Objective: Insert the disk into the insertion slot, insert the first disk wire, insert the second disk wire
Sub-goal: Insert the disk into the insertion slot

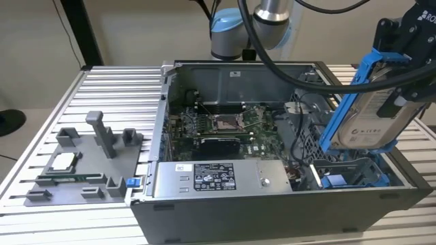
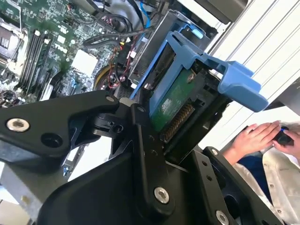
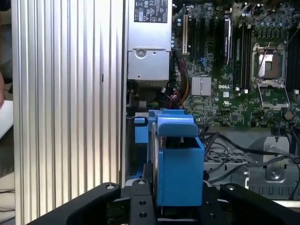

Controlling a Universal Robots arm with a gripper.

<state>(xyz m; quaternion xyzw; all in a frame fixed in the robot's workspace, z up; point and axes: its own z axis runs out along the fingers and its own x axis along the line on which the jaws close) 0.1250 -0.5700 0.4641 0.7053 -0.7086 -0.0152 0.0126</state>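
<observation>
In the exterior view my gripper (image 1: 401, 76) is shut on the disk (image 1: 368, 120), a silver drive with a white label in a bright blue carrier. The disk hangs tilted and nearly upright above the right front corner of the open computer case. Just below it sits the insertion slot (image 1: 348, 176), a grey perforated bay with blue rails. In the second wrist view the blue carrier (image 2: 206, 65) and the drive's green circuit board stand between the black fingers (image 2: 145, 140). In the first wrist view the carrier (image 3: 178, 164) hangs over the bay's blue rail (image 3: 140, 131). Dark loose cables (image 3: 220, 145) lie beside the bay.
The grey power-supply box (image 1: 218, 178) fills the case's front beside the bay, with the motherboard (image 1: 221, 127) behind it. A grey parts tray (image 1: 75, 168) lies on the ribbed table at the exterior view's left. A person's hands (image 2: 262, 138) rest outside the case.
</observation>
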